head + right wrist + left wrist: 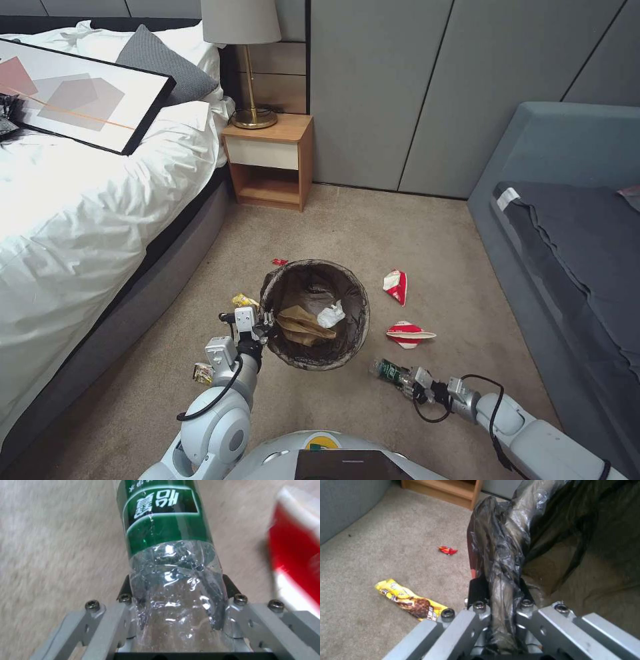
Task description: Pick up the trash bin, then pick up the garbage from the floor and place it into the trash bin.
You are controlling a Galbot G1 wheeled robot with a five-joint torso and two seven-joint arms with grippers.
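Head cam sits high and looks forward and down over the carpet (pixel 333 220), w/ the trash bin (pixel 315 313) near the centre and both arms at the lower edge. Left wrist cam looks along the left gripper (pixel 500 592), very close to the bin rim, and shares w/ the head view the yellow wrapper (pixel 410 600). Right wrist cam looks along the right gripper (pixel 175 592), very close to the bottle (pixel 166 530), and shares w/ the head view a red-and-white cup (pixel 296 545).

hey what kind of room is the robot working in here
Most likely a bedroom, perhaps a hotel room: a bed with white bedding stands on the left, a wooden nightstand with a brass lamp sits beside it, and the floor is beige carpet.
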